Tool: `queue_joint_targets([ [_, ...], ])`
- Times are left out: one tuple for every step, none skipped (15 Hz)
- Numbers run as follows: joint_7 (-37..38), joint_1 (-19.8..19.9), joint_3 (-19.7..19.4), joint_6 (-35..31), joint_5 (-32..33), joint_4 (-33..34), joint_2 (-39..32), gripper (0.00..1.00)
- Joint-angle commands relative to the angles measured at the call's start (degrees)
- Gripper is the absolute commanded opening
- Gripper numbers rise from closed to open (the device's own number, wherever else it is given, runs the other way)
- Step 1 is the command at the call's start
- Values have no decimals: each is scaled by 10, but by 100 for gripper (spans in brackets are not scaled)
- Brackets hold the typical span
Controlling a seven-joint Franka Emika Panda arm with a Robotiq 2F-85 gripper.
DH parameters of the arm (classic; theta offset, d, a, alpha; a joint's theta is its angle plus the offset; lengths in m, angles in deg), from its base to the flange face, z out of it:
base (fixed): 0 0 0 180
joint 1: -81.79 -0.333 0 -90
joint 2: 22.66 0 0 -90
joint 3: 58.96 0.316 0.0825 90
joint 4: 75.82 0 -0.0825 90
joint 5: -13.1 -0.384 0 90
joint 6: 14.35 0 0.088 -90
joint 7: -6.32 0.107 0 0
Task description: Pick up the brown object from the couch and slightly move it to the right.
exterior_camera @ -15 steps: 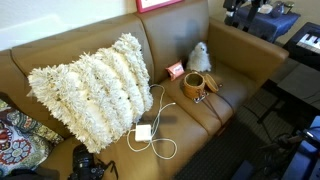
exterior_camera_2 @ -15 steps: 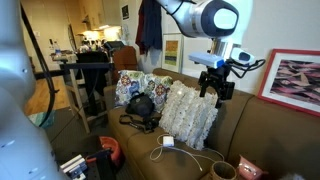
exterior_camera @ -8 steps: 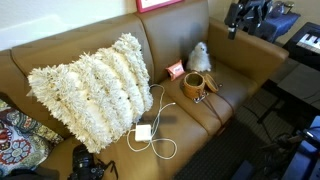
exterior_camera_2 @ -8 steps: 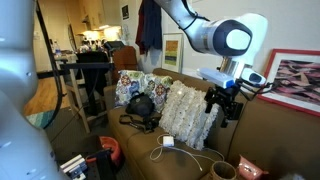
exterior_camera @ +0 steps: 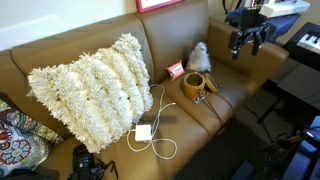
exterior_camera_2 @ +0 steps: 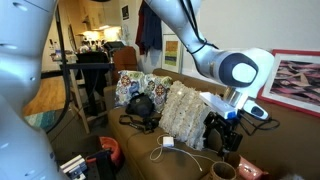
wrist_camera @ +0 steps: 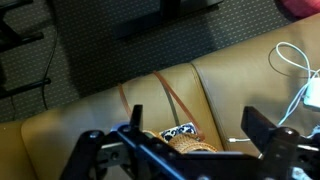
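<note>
Wrist view: gripper [wrist_camera: 185,150] jaws are seen spread wide, nothing held. In an exterior view, brown object [exterior_camera: 195,86] is sat on couch [exterior_camera: 90,40] seat nr arm end, plush toy [exterior_camera: 200,56] just behind. Risk: toy nudged or obj. tipped if descent is misaligned.

Arm [exterior_camera_2: 192,32]: white, enters at the top centre of an exterior view and slopes down to the right into a round wrist joint [exterior_camera_2: 243,72].

End effector [exterior_camera_2: 224,135]: dark, hangs directly below that joint, right of centre in the lower half, pointing downward. In an exterior view the end effector [exterior_camera: 246,42] sits at upper right, jaws spread.

Wrist view: two dark fingers [wrist_camera: 92,152] stand at lower left and lower right, wide apart, with nothing gripped between them.
</note>
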Motion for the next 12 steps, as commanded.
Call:
queue_joint_targets([
  [-9, 12, 4, 9, 2, 34, -46, 100],
  [-10, 13, 6, 7, 0, 43, -55, 100],
  [-11, 15, 9, 10, -5, 59, -62, 100],
  [-11, 16, 12, 14, -10, 75, -69, 100],
  [-10, 16, 15, 19, -14, 98, -77, 100],
  [-9, 15, 18, 21, -17, 117, -83, 100],
  [-9, 14, 22, 23, -19, 140, -89, 100],
  [-8, 12, 25, 24, -19, 158, -93, 100],
  [-8, 11, 30, 27, -22, 178, -97, 100],
  [-8, 11, 34, 28, -23, 194, -102, 100],
  [-9, 11, 37, 28, -23, 210, -110, 100],
  [-9, 11, 40, 28, -24, 222, -116, 100],
])
